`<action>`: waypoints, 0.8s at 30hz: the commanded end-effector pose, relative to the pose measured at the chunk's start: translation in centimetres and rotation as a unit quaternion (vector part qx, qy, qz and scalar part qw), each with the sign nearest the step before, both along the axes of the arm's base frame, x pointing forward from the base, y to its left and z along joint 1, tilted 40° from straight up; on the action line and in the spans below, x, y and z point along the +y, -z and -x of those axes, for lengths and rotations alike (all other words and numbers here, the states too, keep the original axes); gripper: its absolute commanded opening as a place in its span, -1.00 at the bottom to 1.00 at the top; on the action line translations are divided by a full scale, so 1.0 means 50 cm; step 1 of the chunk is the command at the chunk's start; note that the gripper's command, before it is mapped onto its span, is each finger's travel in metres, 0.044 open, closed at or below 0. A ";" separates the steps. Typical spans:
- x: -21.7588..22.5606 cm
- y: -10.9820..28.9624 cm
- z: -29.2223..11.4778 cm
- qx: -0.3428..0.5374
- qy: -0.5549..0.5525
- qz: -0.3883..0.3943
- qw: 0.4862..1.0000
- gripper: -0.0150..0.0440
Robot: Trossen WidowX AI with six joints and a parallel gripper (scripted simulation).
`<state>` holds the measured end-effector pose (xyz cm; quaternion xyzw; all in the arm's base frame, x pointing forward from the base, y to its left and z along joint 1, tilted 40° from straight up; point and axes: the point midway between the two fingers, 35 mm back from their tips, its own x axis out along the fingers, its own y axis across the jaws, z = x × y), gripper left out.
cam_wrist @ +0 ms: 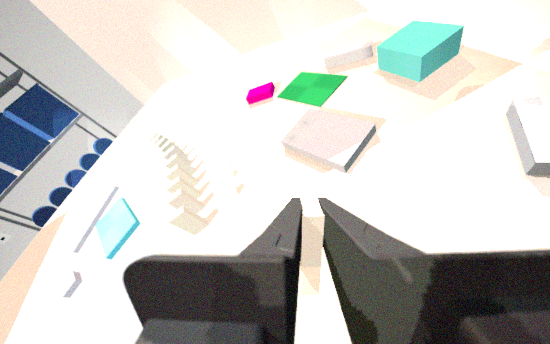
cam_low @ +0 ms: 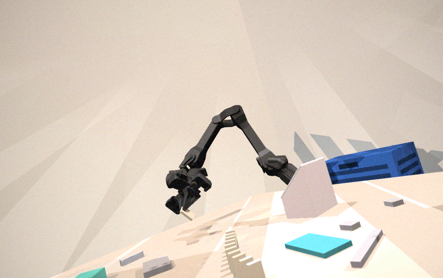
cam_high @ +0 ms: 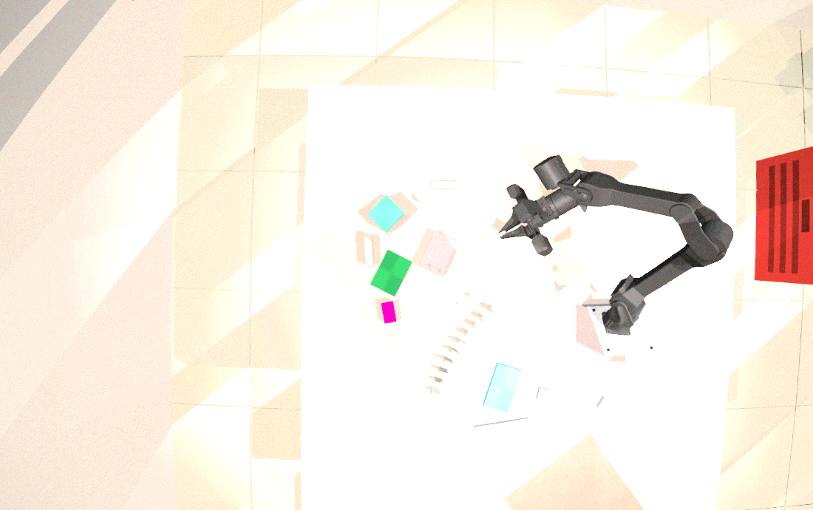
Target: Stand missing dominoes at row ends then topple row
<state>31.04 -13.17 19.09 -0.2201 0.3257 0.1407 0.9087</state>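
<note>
Jaws clamped on a pale domino [cam_low: 186, 213], the gripper [cam_high: 502, 233] hangs above the table [cam_high: 650, 190], well right of the standing row [cam_high: 457, 338], likely carrying the piece toward the row's far end for placement.
</note>
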 end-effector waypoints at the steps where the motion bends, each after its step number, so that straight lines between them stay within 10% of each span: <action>1: -0.002 -0.005 0.009 -0.042 -0.023 -0.002 0.999 -0.40; 24: -0.003 -0.063 0.098 -0.292 -0.155 0.063 0.942 -0.40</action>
